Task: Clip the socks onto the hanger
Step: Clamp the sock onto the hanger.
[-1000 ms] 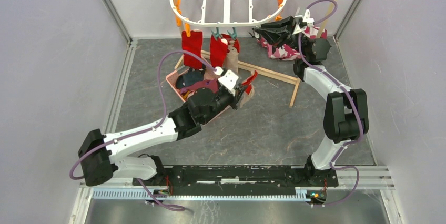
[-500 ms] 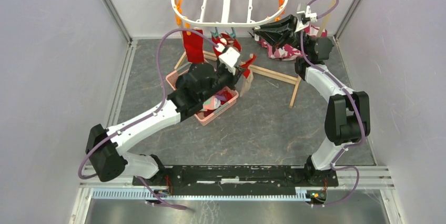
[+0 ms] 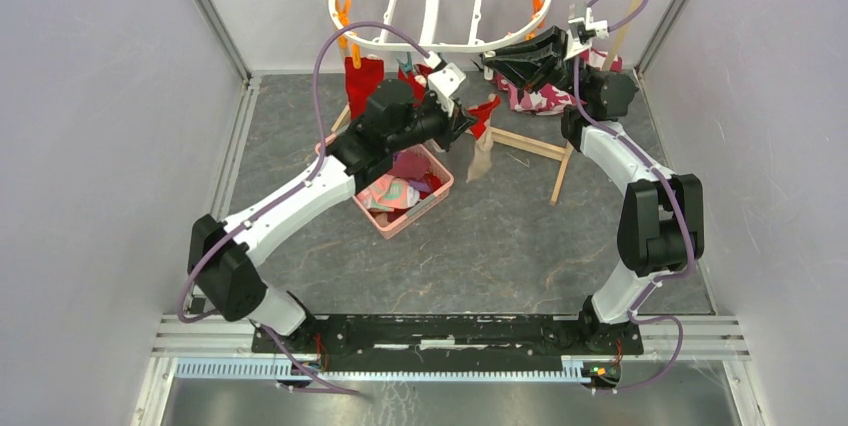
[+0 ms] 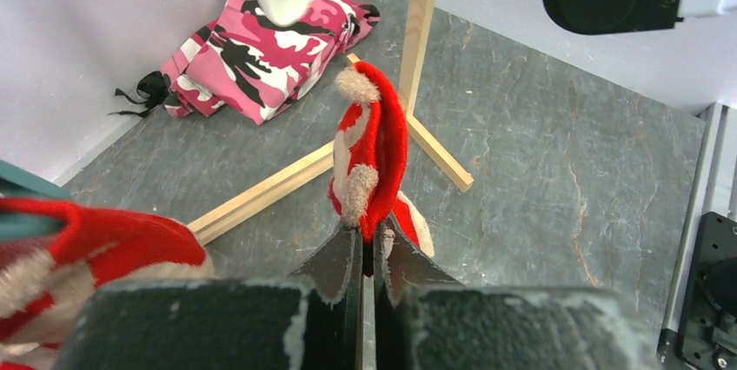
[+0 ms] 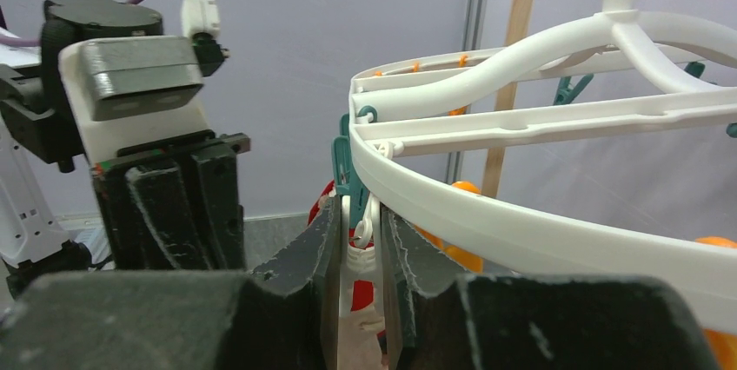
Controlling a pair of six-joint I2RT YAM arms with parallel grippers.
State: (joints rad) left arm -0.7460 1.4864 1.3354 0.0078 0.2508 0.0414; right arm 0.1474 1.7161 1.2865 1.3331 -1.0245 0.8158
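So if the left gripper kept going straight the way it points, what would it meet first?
The left gripper grips a red sock; beyond that, probably the wooden rack's post, though depth is unclear.

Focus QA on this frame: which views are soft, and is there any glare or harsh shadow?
Top external: even diffuse light, faint shadows, sharp throughout. Left wrist: the left fingers and the red fabric at the left edge are blurred, while the held red and white sock is sharp. Right wrist: the right fingers are soft, the white hanger is bright but its edges still read, and the teal clothes peg is legible.
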